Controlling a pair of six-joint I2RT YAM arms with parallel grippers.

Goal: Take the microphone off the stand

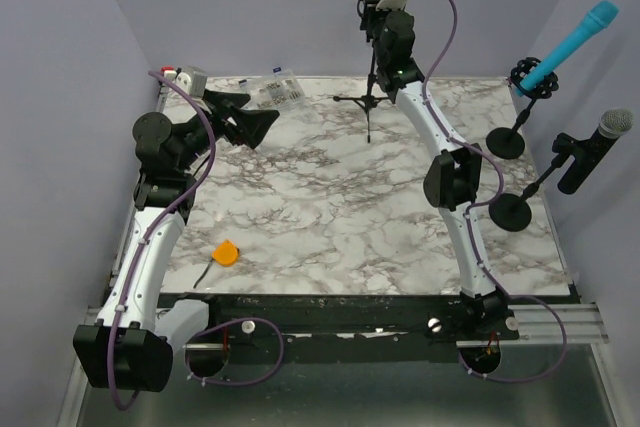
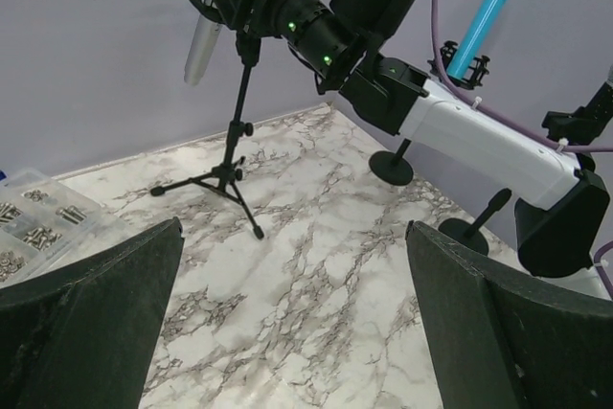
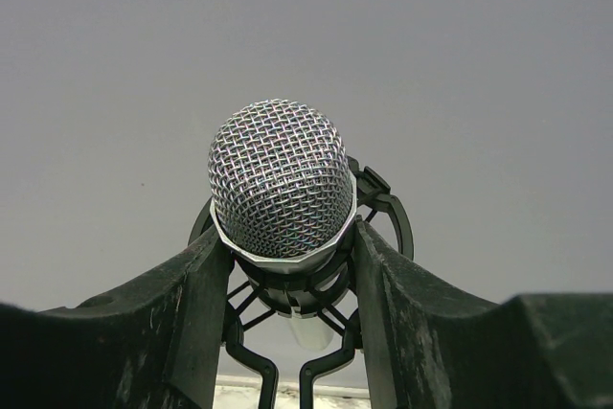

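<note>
As your right gripper [image 3: 287,241] pinches the silver microphone [image 3: 280,174] under its grille, grasp looks set: pull axially from the shock mount [image 3: 388,213]. Left gripper [image 2: 292,313] spread.

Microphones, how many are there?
3. A silver microphone sits on the tripod stand at the back, between the fingers of the right gripper. A blue microphone is far right, and a black microphone is just nearer. None seems hidden.

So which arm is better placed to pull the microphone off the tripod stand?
Right: the right gripper holds the silver microphone under its grille. The left gripper hangs open, far from it.
</note>
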